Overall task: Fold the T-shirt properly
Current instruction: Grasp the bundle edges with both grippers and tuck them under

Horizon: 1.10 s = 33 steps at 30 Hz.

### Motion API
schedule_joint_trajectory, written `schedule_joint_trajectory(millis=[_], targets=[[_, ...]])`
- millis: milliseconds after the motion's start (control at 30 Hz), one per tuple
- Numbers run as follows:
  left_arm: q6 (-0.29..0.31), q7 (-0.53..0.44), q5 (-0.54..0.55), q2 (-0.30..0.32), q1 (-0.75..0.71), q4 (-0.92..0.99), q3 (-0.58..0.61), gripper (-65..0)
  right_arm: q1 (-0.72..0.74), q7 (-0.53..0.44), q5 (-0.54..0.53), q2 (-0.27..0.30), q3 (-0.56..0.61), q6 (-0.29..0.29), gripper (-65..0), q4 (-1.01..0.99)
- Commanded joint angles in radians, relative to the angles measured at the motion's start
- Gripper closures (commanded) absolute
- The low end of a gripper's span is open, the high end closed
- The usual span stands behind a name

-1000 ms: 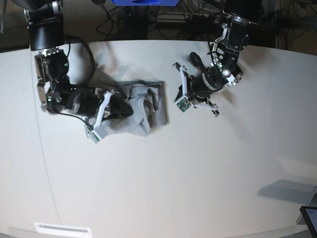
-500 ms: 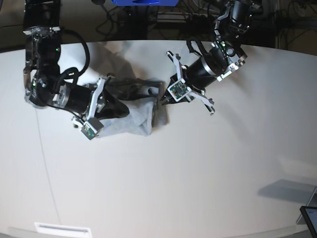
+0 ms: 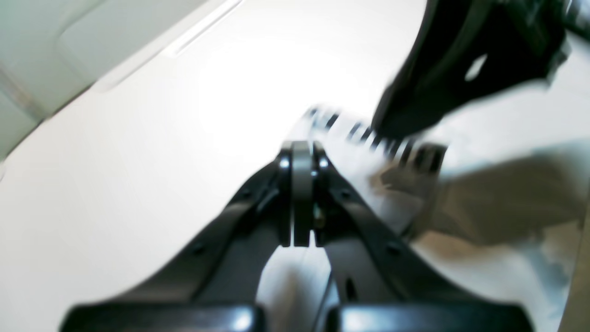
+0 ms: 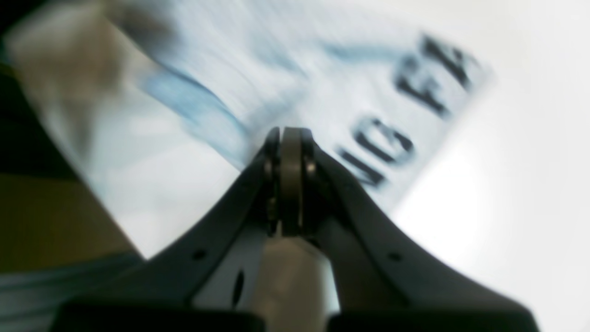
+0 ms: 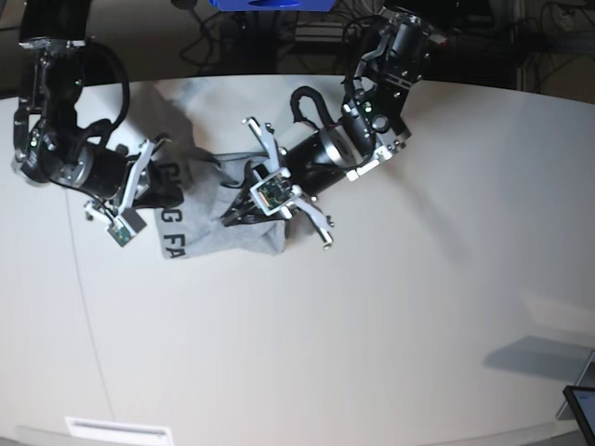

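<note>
The grey T-shirt (image 5: 249, 238) lies bunched on the white table (image 5: 400, 316), left of centre. Black block lettering (image 5: 171, 232) shows on its left part. My right gripper (image 5: 160, 186), on the arm at the base view's left, is shut above the shirt's left edge. In the right wrist view its jaws (image 4: 290, 138) are closed with cloth (image 4: 322, 83) and lettering (image 4: 392, 143) just beyond. My left gripper (image 5: 234, 214) reaches over the shirt's middle. In the left wrist view it (image 3: 302, 152) is shut, with pale cloth (image 3: 507, 203) beside it. Both wrist views are blurred.
A blue object (image 5: 270, 4) and cables lie beyond the table's far edge. A dark tablet corner (image 5: 582, 409) sits at the lower right. A white strip (image 5: 116, 429) lies at the lower left. The right arm's black body (image 3: 465, 55) looms close in the left wrist view.
Both arms have swung left. The right gripper has moved up and left, so the lettering now shows. The left gripper has moved from the shirt's right edge over its middle.
</note>
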<state>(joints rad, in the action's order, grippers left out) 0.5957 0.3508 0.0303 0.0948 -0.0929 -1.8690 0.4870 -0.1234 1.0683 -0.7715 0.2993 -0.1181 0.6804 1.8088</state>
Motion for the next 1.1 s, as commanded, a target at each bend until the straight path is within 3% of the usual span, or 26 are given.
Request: schedule_joint_trajectory(millis=[0, 167, 267, 333, 500, 633, 833, 967, 1067], targets=[[-0.01, -0.009, 0.001, 0.004, 0.022, 0.036, -0.007, 0.0, 0.004, -0.027, 0.007, 0.005, -0.002, 0.005, 0.0, 0.019], [-0.013, -0.011, 0.003, 0.003, 0.074, 0.21, -0.007, 0.0, -0.061, -0.078, 0.071, 0.007, -0.007, 0.008, 0.0, 0.019], [-0.069, -0.019, 0.003, 0.013, 0.08, 0.273, -0.007, 0.0, -0.086, -0.099, 0.07, 0.01, -0.007, 0.008, 0.0, 0.019], [-0.099, -0.075, 0.003, 0.03, 0.083, 0.328, -0.007, 0.0, -0.097, -0.104, 0.07, 0.01, -0.007, 0.009, 0.0, 0.019], [-0.107, -0.101, 0.007, 0.036, 0.089, 0.417, -0.007, 0.0, -0.1, -0.104, 0.065, 0.01, -0.009, 0.009, 0.0, 0.021], [-0.11, -0.1, 0.01, 0.059, 0.068, 0.335, -0.023, 0.0, -0.1, -0.099, 0.065, 0.01, -0.009, 0.009, 0.0, 0.039], [-0.11, -0.092, 0.01, 0.066, 0.002, 0.111, -0.152, 0.0, -0.101, -0.102, 0.066, 0.01, -0.009, 0.009, 0.0, 0.07], [-0.105, -0.092, 0.009, 0.067, -0.098, -0.019, -0.17, 0.0, -0.066, -0.104, 0.073, 0.013, -0.009, 0.009, 0.0, 0.07], [-0.105, -0.092, 0.001, 0.061, -0.213, -0.08, -0.169, 0.0, -0.023, -0.104, 0.116, 0.053, 0.001, 0.009, 0.0, 0.07]])
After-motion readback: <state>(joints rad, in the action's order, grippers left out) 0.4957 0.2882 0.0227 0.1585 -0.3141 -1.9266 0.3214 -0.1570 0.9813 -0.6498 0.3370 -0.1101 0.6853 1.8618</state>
